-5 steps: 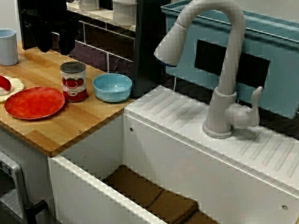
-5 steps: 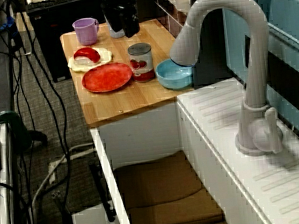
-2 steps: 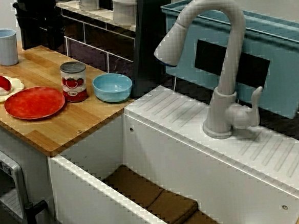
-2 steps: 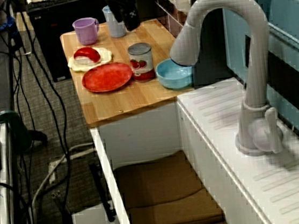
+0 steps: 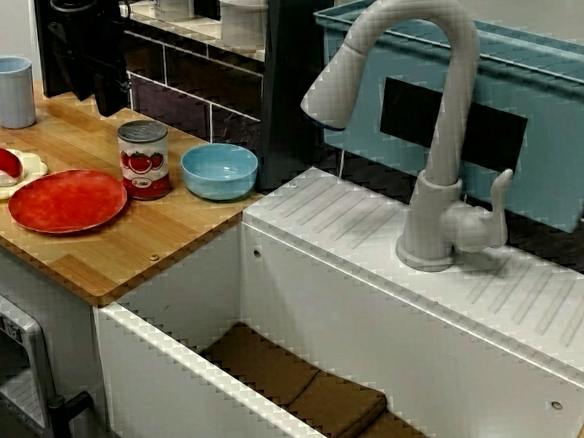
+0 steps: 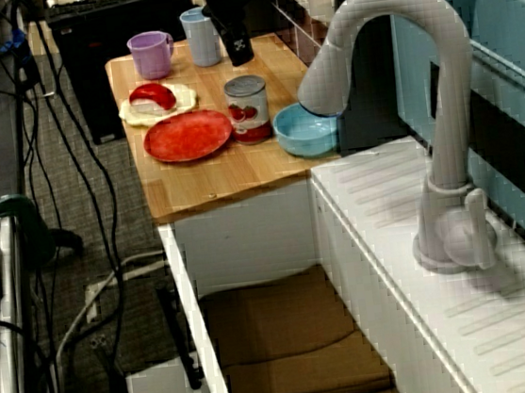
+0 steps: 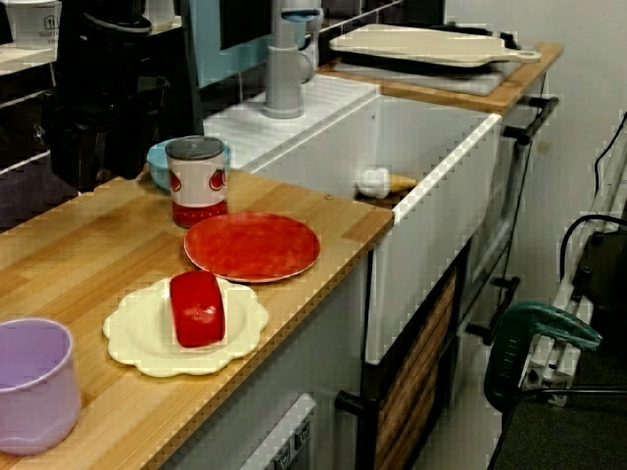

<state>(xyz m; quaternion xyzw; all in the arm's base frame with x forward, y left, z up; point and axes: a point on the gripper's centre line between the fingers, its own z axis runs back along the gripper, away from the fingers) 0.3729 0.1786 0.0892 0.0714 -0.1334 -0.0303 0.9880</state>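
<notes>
The black gripper hung over the back of the wooden counter, and it was so dark that I could not tell if its fingers were spread or pressed together. Just in front of it the tomato can stood upright on the wood, between the red plate and the blue bowl, close to both. The blue cup stood near the gripper too, and farther along sat a purple mug and a red block on a pale wavy plate.

Bare counter lies between blue cup and can.
</notes>
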